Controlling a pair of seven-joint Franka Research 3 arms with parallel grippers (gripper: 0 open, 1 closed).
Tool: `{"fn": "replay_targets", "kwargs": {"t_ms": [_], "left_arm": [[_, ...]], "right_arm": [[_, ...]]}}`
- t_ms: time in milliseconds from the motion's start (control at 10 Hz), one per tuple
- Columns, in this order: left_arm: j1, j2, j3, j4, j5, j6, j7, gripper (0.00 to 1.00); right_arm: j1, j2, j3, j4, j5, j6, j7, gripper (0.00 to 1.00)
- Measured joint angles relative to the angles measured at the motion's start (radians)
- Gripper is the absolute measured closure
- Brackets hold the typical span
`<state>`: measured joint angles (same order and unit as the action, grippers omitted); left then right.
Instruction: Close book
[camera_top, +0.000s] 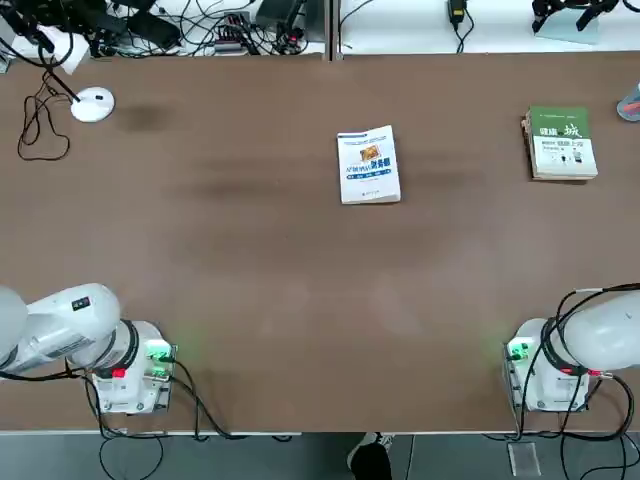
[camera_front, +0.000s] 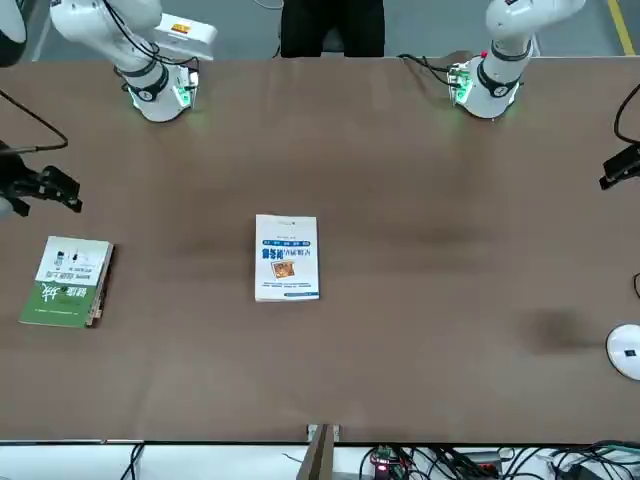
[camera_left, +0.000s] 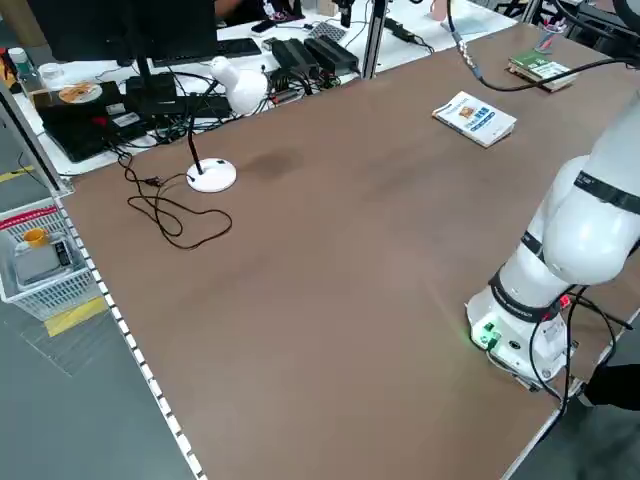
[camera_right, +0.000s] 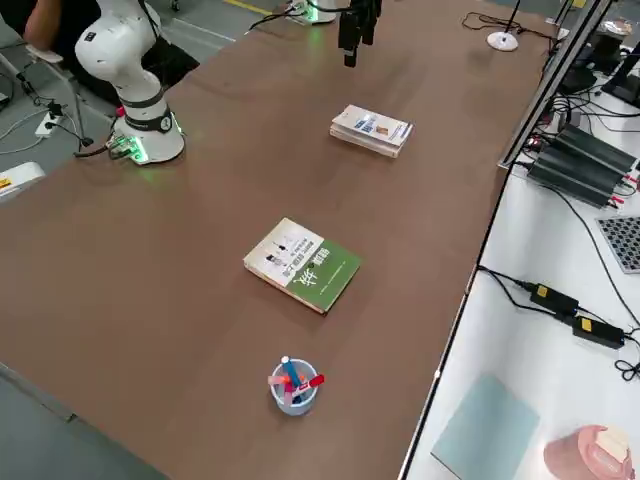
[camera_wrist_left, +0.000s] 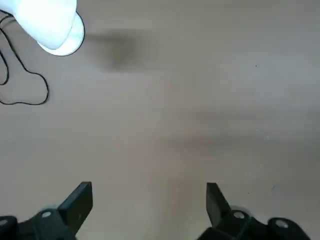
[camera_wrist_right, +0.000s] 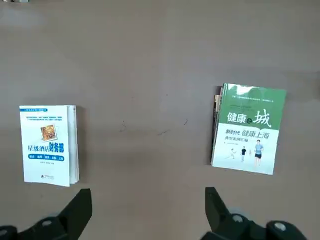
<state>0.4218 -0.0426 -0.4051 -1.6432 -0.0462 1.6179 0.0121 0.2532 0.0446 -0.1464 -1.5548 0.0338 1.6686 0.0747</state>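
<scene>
The book (camera_top: 368, 164) lies flat and shut in the middle of the table's far half, its white cover with blue lettering and a small orange picture facing up. It also shows in the front view (camera_front: 287, 257) and the right wrist view (camera_wrist_right: 48, 144). My right gripper (camera_wrist_right: 146, 207) hangs open high above the table, with the book off to one side and nothing between its fingers. Over bare tabletop my left gripper (camera_wrist_left: 147, 200) is open and empty, away from the book.
A green-and-white covered book (camera_top: 561, 143) lies shut at the far right. A white round lamp base (camera_top: 92, 104) with a black cable sits at the far left. A small cup of pens (camera_right: 293, 385) stands near the right edge. Cables and electronics line the far edge.
</scene>
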Motion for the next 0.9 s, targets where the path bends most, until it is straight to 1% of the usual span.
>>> {"fn": "replay_targets", "kwargs": {"t_ms": [900], "left_arm": [[-0.001, 0.0, -0.003, 0.0, 0.0, -0.001, 0.0, 0.0]], "right_arm": [[0.0, 0.0, 0.008, -0.001, 0.0, -0.01, 0.01, 0.0]]}}
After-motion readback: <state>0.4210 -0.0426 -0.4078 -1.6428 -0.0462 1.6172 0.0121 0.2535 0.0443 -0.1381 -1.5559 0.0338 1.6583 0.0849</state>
